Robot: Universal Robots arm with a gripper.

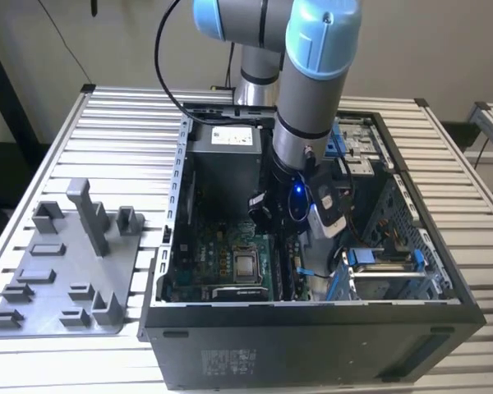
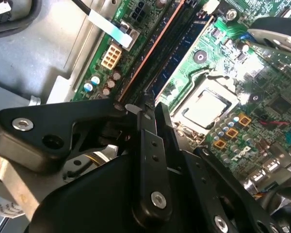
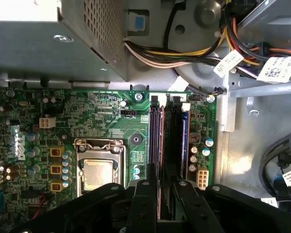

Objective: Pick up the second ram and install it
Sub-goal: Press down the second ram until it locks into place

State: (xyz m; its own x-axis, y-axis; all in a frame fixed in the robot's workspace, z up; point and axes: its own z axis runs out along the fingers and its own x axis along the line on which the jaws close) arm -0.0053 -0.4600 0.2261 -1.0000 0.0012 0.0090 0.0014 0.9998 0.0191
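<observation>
Your tool was down inside the open computer case, right over the memory slots that run beside the processor socket on the motherboard. In both wrist views its black fingers stood close together around a thin edge-on strip, which I judged to be the second ram, clamped and lined up with a slot on the socket's side of the bank. How deep it sat I could not tell, since the fingers hid its lower edge. A dark-blue module already lay in a slot on the far side from the socket. So the pick-up looked done and the seating seemed under way, with the tool not released. The grey tray on the desk beside the case carried no strip that I could see.
</observation>
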